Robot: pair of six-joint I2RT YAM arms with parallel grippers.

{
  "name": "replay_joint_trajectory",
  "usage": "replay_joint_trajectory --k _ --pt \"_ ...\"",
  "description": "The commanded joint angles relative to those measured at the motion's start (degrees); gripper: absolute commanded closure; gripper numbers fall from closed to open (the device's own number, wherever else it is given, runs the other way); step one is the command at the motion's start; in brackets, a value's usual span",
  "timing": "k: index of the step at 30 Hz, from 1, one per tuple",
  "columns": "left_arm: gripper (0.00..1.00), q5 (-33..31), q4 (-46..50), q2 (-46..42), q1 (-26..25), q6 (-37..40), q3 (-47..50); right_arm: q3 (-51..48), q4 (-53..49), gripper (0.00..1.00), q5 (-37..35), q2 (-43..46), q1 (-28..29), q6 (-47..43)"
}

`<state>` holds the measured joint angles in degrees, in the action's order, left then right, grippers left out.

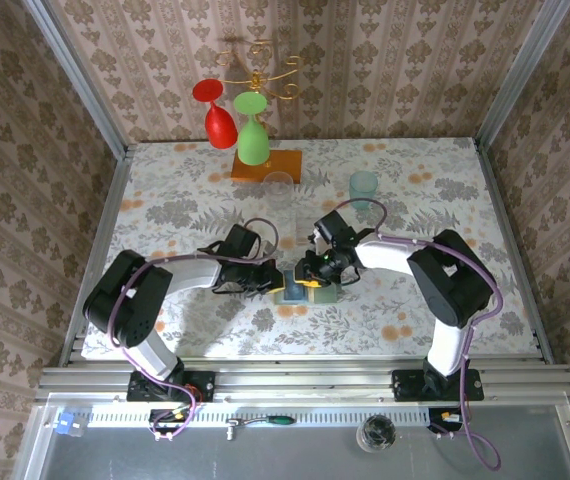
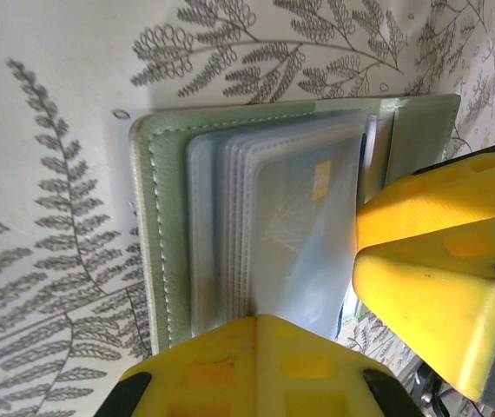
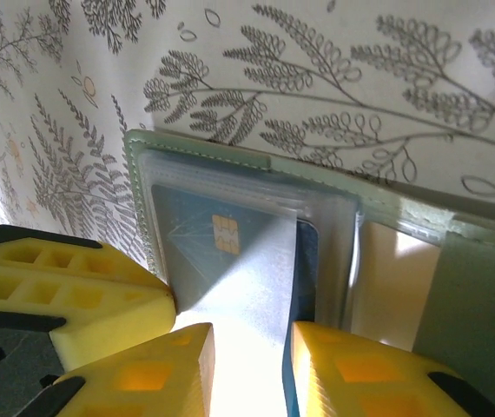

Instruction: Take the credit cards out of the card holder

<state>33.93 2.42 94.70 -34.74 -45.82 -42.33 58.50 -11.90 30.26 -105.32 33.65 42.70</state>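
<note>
1. Right wrist view: the right gripper (image 3: 252, 347) has its fingers a little apart around a clear sleeve of the holder (image 3: 456, 321). Whether they pinch it I cannot tell. The blue card (image 3: 191, 239) sits in the sleeves just ahead of the fingertips, chip up.
2. The left gripper (image 2: 256, 334) has its fingers together with no gap showing, and its tip rests on the near edge of the sleeve stack. It is probably pinning the open holder to the worktop (image 1: 165, 200) so a pull won't drag it.
3. The holder lies between the two grippers, which almost touch, so there is little room to shift.
4. Plastic leaves overlie the card, so a grip may catch sleeve rather than card.
5. A teal cup (image 1: 363, 186) and a clear glass (image 1: 280, 187) stand well beyond the grippers. Red (image 1: 215, 112) and green (image 1: 253, 135) glasses hang farther off, and none of these is in the way.
</note>
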Motion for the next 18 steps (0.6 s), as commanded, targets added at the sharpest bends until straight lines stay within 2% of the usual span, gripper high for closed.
replay_joint_trajectory --k 1,10,18 --pt "1.0 -2.7 2.0 3.1 0.5 1.7 -1.2 2.0 0.7 0.7 0.2 -2.4 0.8 0.7" --pt "1.0 -2.1 0.9 2.4 1.0 1.1 0.3 1.3 0.0 0.71 -0.3 -2.3 0.8 0.2" --pt "1.0 -2.1 -0.6 1.3 0.4 -0.5 1.9 1.6 -7.7 0.71 -7.0 -0.9 0.8 -3.0"
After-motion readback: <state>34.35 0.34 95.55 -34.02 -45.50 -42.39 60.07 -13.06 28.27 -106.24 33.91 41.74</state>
